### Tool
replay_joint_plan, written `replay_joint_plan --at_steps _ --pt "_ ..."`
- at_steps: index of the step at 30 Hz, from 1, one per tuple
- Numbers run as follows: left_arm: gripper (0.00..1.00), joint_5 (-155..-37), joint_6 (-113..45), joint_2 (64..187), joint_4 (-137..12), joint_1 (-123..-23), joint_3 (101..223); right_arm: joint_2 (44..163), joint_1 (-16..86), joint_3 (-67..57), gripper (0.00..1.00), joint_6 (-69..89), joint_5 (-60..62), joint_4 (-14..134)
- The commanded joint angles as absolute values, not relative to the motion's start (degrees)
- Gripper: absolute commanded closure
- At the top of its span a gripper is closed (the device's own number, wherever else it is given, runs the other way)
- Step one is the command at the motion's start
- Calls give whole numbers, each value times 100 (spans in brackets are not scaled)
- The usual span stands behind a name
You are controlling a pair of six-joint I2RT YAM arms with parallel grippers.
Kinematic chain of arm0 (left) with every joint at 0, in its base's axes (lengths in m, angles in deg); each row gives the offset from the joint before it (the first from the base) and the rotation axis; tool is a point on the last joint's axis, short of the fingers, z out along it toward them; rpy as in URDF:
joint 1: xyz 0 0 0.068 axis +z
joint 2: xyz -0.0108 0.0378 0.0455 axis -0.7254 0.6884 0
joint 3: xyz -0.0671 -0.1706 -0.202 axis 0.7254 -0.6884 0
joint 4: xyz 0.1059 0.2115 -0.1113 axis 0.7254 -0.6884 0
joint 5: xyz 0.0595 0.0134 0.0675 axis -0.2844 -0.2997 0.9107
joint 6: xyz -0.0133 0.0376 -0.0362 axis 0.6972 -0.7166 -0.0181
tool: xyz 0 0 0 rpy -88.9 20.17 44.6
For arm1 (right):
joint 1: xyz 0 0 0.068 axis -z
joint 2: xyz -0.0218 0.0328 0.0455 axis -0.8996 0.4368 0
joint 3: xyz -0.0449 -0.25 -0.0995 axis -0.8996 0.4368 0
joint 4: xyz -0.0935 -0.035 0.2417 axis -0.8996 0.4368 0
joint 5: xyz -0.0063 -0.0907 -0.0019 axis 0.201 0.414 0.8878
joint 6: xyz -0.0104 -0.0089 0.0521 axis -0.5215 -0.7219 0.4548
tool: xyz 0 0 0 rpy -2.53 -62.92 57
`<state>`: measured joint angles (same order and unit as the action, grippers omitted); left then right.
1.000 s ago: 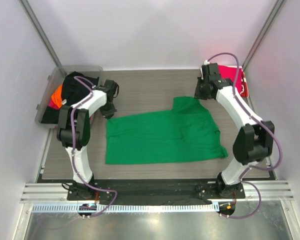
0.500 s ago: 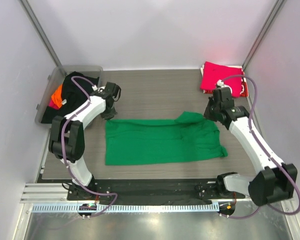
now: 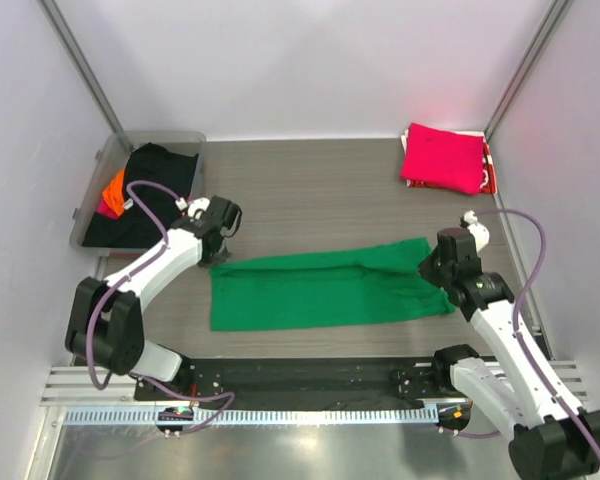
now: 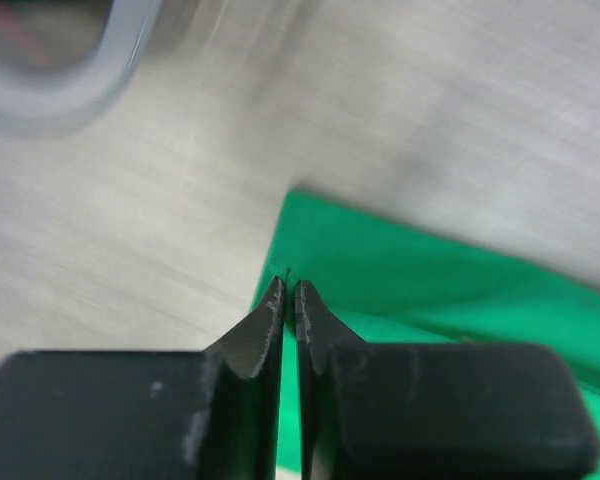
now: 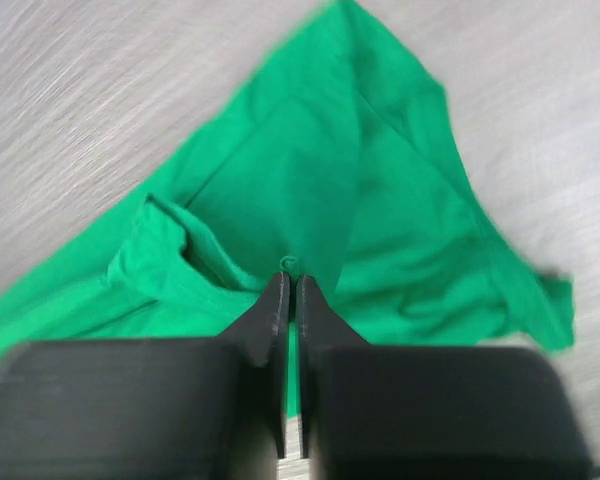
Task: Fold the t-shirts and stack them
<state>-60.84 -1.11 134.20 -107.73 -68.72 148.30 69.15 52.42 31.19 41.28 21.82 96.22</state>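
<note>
1. T-shirts waiting: black t-shirt (image 3: pixel 155 172) and orange t-shirt (image 3: pixel 113 187) in the clear tub (image 3: pixel 160 136), far left.
2. My left gripper (image 4: pixel 289 290): jaws pinched closed on the far-left corner of the green t-shirt (image 3: pixel 320 290).
3. Green t-shirt lies mid-table as a narrow strip. A second ago its right part reached much farther back. Both arms have dragged the far edge nearward, so I judge the lengthwise fold nearly laid.
4. My right gripper (image 5: pixel 289 283): closed on the far-right edge, cloth bunched at the tips.
5. Pink t-shirt (image 3: pixel 442 157) sits folded at far right, likely the stack spot.
</note>
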Motion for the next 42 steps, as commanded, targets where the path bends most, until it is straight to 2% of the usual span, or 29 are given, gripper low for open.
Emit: replay_joint_plan --at_steps 1,2,3,4,6,8,10,14,15,18,21,25,34,38,42 --pt "73 -5875 490 12731 -10909 -6909 14272 6208 5215 3531 83 5315 2563 9697" --pt "57 -5893 535 12571 -10917 -6909 14036 6066 5223 3689 72 5449 2642 9741" --pt "47 -5945 544 12439 -10944 -6900 13955 5917 5215 3751 57 5555 2677 9759" --pt "37 -5963 553 12325 -10961 -6909 13902 5732 5215 3786 30 5695 2712 9759" --pt "32 -5893 544 11955 -11057 -6909 13866 5652 5215 3726 20 5670 2844 9724" --pt "30 -5744 518 11814 -11146 -6909 13945 5834 5215 3533 17 5364 2775 9418" --pt "30 -5769 422 11752 -11129 -6909 14094 6168 5223 3401 18 4882 2223 9014" --pt "33 -6085 386 11910 -11006 -6917 14270 7792 5197 2735 26 4371 756 8222" --pt "34 -6156 386 11945 -10971 -6926 14271 8623 5162 2576 30 4300 622 8212" --pt "36 -6297 351 11928 -10979 -6979 14236 9760 5101 2118 35 3914 331 8125" --pt "37 -6306 263 11684 -11084 -6988 14157 10334 5092 1933 42 3676 340 7984" --pt "36 -6157 210 11297 -11243 -6988 13999 10547 5030 2151 50 3675 261 7739" --pt "36 -6183 202 11172 -11137 -6988 13735 10301 4547 3030 55 3868 208 7351" --pt "36 -6209 210 11181 -11111 -6988 13699 9863 4486 3329 67 3938 -20 7377" --pt "36 -6174 210 11067 -11102 -6988 13638 9134 4143 3426 70 4272 -21 7912"
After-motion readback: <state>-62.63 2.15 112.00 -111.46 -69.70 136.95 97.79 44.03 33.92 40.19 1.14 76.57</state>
